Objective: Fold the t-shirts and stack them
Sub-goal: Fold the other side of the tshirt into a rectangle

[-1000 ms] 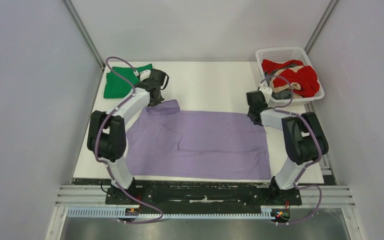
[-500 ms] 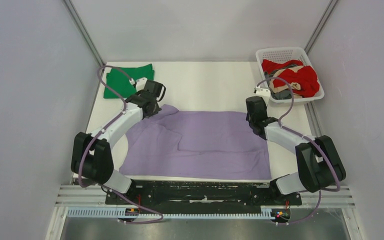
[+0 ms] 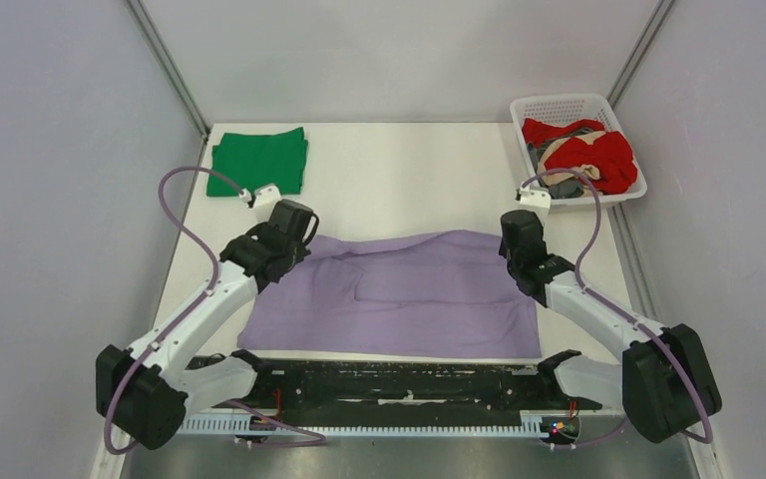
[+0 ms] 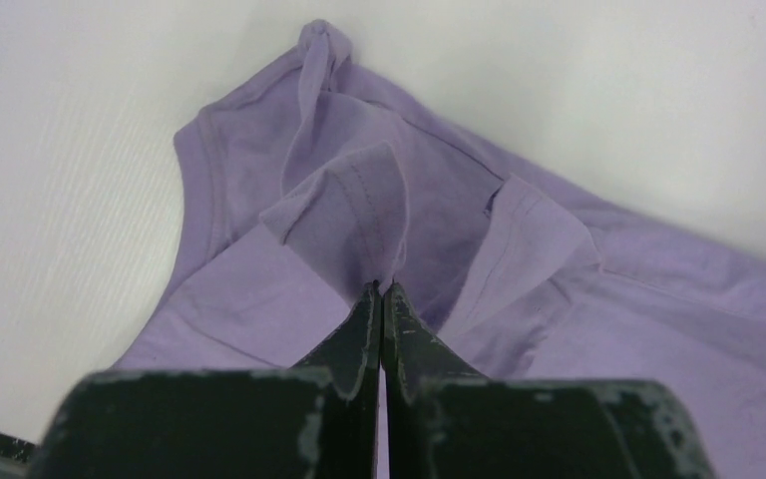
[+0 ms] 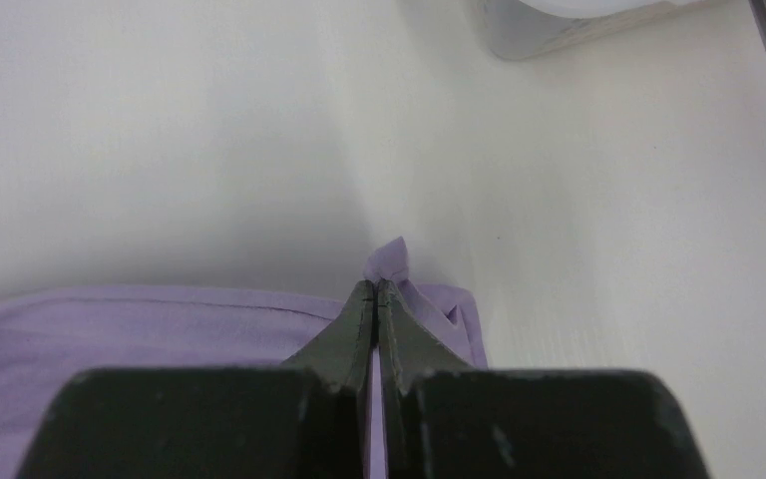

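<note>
A large lavender t-shirt [image 3: 399, 294] lies spread across the near half of the table. My left gripper [image 3: 294, 254] is shut on a fold of its far left edge; the left wrist view shows the pinched cloth [image 4: 354, 215] lifted above my gripper [image 4: 380, 289]. My right gripper [image 3: 519, 261] is shut on the shirt's far right corner; the right wrist view shows a small tuft of purple cloth [image 5: 391, 261] sticking out past my gripper [image 5: 375, 286]. A folded green t-shirt [image 3: 259, 160] lies at the far left corner. Red, tan and grey shirts [image 3: 588, 155] fill the basket.
A white lattice basket [image 3: 537, 107] stands at the far right corner of the table. The white table top [image 3: 409, 180] shows bare between the green shirt and the basket. Grey walls close in on both sides. A black rail runs along the near edge.
Both grippers have moved up, pulling the lavender shirt's far edge with them. The shirt's near part still lies spread on the table. The green shirt is uncovered.
</note>
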